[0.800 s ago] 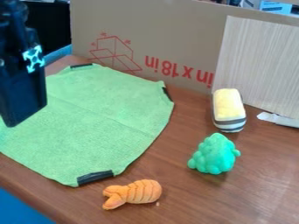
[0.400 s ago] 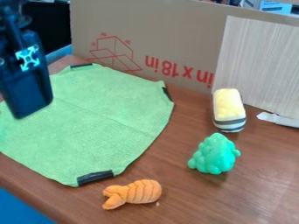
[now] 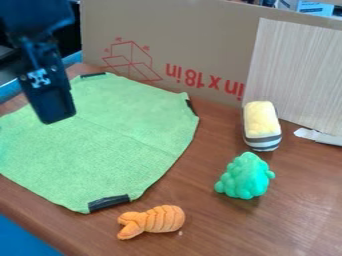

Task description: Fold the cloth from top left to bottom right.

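From here, the black gripper [image 3: 58, 118] hangs over the green cloth [image 3: 120, 145]; whether it's clamped, I can't tell.

One green fabric cloth [image 3: 120, 135], three black oblong strips [image 3: 108, 202], three small rounded toys [image 3: 245, 177], one brown cardboard panel [image 3: 180, 40], one pale flat board [image 3: 297, 75]

Soft light, pale glare lower R on table [image 3: 304, 215], faint shadow nr green toy [image 3: 245, 176]
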Controlling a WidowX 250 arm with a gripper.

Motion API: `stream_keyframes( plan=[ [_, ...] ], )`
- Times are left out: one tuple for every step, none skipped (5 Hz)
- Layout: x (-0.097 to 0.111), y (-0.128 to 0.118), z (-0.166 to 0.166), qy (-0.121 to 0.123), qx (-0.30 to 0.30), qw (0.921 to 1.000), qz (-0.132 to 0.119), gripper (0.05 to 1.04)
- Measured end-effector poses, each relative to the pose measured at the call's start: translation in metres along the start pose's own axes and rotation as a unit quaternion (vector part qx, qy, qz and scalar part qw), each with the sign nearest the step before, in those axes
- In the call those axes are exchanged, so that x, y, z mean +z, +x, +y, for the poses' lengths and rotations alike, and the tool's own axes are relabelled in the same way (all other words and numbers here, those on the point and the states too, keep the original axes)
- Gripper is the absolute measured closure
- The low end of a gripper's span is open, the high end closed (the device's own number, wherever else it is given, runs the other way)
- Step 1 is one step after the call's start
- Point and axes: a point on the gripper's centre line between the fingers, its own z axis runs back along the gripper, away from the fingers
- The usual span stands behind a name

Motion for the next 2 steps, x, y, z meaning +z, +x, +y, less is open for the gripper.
stream_keyframes(
  plan=[
    [-0.009,0.011,0.028,0.036,-0.043,0.9982,-0.021,0.082],
    [-0.028,0.012,0.056,0.087,-0.078,0.9930,-0.013,0.082]
  ],
)
